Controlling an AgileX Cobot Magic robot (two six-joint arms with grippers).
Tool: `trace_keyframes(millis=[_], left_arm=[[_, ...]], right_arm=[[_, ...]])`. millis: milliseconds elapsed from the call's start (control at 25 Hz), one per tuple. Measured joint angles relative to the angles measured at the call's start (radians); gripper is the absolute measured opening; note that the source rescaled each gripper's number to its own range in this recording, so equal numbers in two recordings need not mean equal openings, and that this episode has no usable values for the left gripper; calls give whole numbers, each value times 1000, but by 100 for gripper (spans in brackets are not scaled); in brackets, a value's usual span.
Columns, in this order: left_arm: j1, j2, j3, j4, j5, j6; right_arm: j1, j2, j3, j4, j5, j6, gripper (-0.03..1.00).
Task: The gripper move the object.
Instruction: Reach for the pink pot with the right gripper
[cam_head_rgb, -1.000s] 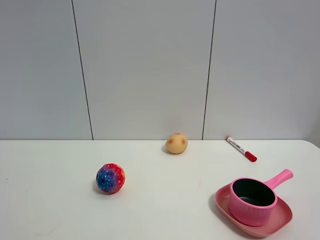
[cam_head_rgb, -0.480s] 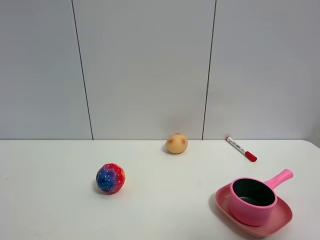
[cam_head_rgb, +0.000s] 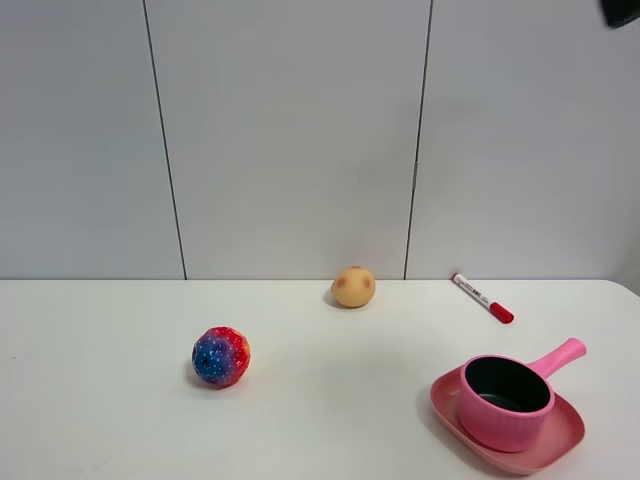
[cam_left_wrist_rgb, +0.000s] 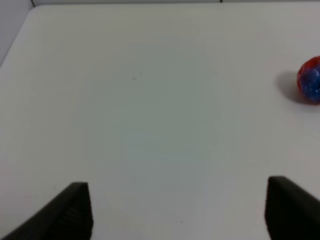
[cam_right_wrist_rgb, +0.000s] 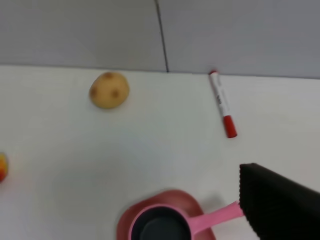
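The pink saucepan (cam_head_rgb: 505, 402) stands upright on a flat pink plate (cam_head_rgb: 560, 440) at the front right of the table, with its handle (cam_head_rgb: 560, 354) pointing to the back right. It also shows in the right wrist view (cam_right_wrist_rgb: 160, 226). One black finger (cam_right_wrist_rgb: 277, 200) of my right gripper shows beside the handle (cam_right_wrist_rgb: 215, 218), above the table and holding nothing; the other finger is out of view. A black bit of the right arm (cam_head_rgb: 621, 10) shows at the top right corner. My left gripper (cam_left_wrist_rgb: 180, 215) is open and empty over bare table, far from the pan.
A multicoloured ball (cam_head_rgb: 221, 356) lies left of centre and also shows in the left wrist view (cam_left_wrist_rgb: 310, 80). A potato (cam_head_rgb: 353, 287) and a red-capped marker (cam_head_rgb: 482, 297) lie near the back wall. The table's right edge runs well clear of the plate.
A black bit of the right arm has come into the top right corner of the exterior view. The pan, plate, ball, potato and marker have not moved.
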Motion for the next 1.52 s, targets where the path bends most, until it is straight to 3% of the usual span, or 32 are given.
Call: trace_keyframes(millis=[120, 280, 360, 520, 840, 1000, 1200, 1320, 1520], left_arm=[[0, 0, 0, 0, 0, 0], [0, 0, 0, 0, 0, 0], [0, 0, 0, 0, 0, 0], [0, 0, 0, 0, 0, 0], [0, 0, 0, 0, 0, 0], [0, 0, 0, 0, 0, 0], [0, 0, 0, 0, 0, 0], [0, 0, 0, 0, 0, 0], [0, 0, 0, 0, 0, 0]], right_arm=[[154, 169, -78, -166, 40, 95, 100], [258, 398, -196, -306, 260, 165, 100], [272, 507, -245, -319, 319, 166, 100], [274, 637, -276, -342, 332, 150, 100], [261, 659, -281, -435, 342, 86, 100], [218, 656, -281, -497, 343, 263, 100], [162, 636, -275, -563, 342, 659, 100], [140, 625, -203, -576, 325, 754, 100], [124, 585, -23, -534, 206, 848, 100]])
